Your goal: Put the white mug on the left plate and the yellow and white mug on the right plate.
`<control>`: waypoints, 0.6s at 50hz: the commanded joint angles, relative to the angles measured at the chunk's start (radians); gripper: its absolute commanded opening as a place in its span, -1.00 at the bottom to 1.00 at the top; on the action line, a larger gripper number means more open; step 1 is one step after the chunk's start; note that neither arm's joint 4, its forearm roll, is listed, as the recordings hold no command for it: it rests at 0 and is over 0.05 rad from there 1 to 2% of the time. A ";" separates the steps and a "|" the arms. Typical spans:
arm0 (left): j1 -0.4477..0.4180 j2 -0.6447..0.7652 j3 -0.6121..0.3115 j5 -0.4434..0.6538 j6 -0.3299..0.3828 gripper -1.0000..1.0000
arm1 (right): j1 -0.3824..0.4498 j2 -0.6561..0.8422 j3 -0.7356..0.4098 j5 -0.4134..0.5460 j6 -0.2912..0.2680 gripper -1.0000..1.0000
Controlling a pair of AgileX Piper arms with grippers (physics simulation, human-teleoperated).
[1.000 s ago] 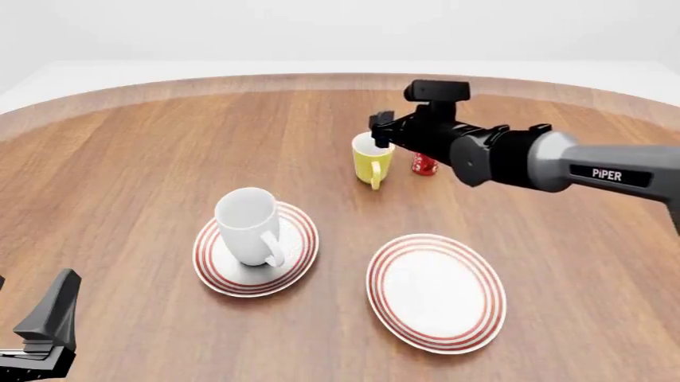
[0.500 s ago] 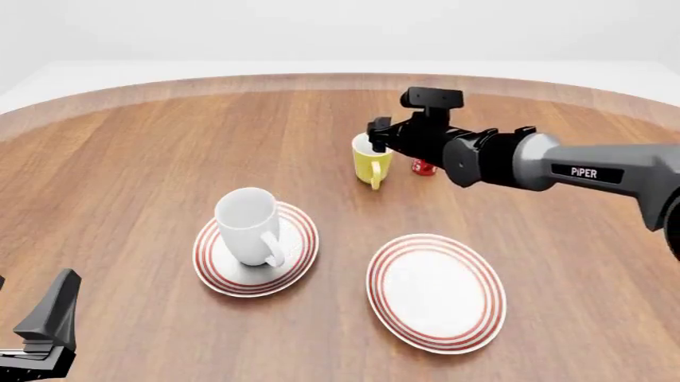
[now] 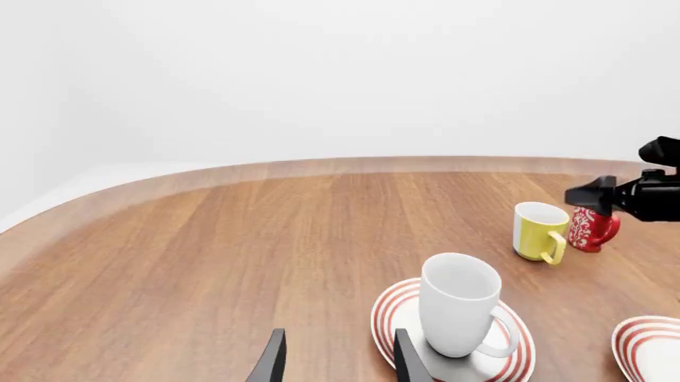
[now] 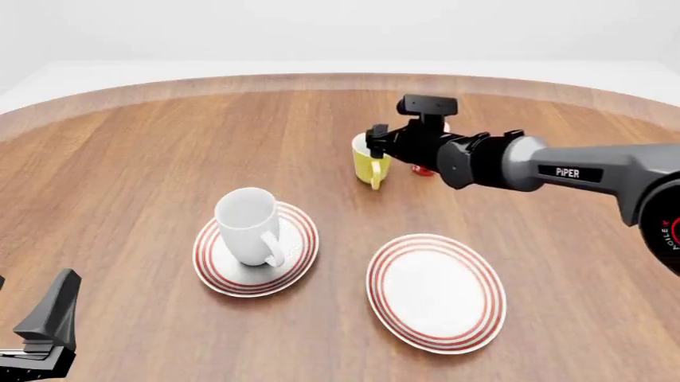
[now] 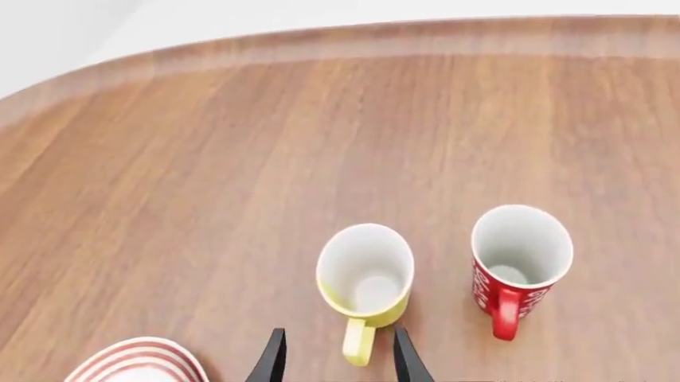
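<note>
Yellow and white mug [image 4: 370,161] upright on table [image 4: 138,159], far of centre, handle toward near side, off both plates. Right gripper [image 4: 375,140] hovers above its rim, fingers [image 5: 272,360] parted, straddling handle in wrist view, holding nothing. Red cup [image 5: 517,267] just right of it, mostly hidden behind right arm in front view. White mug [image 4: 248,226] stands on left plate [image 4: 296,263]; right plate [image 4: 435,290] bare. Left gripper [image 3: 338,362] near left, parted, unladen, cut off by frame edge. "PiPER" readable on right arm.
</note>
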 commanded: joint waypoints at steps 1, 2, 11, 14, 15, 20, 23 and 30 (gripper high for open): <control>0.000 0.000 0.000 0.000 0.000 1.00 | -0.002 0.024 -0.020 0.018 0.004 1.00; 0.000 0.000 0.000 0.000 0.000 1.00 | -0.002 0.028 -0.024 0.022 0.002 1.00; 0.000 0.000 0.000 0.000 0.000 1.00 | -0.007 0.043 -0.038 0.035 0.007 1.00; 0.000 0.000 0.000 0.000 0.000 1.00 | -0.009 0.045 -0.041 0.036 0.007 1.00; 0.000 0.000 0.000 0.000 0.000 1.00 | -0.010 0.046 -0.042 0.036 0.007 1.00; 0.000 0.000 0.000 0.000 0.000 1.00 | -0.012 0.056 -0.051 0.040 0.011 1.00; 0.000 0.000 0.000 0.000 0.000 1.00 | -0.013 0.061 -0.056 0.042 0.011 1.00; 0.000 0.000 0.000 0.000 0.000 1.00 | -0.010 0.083 -0.072 0.057 0.012 1.00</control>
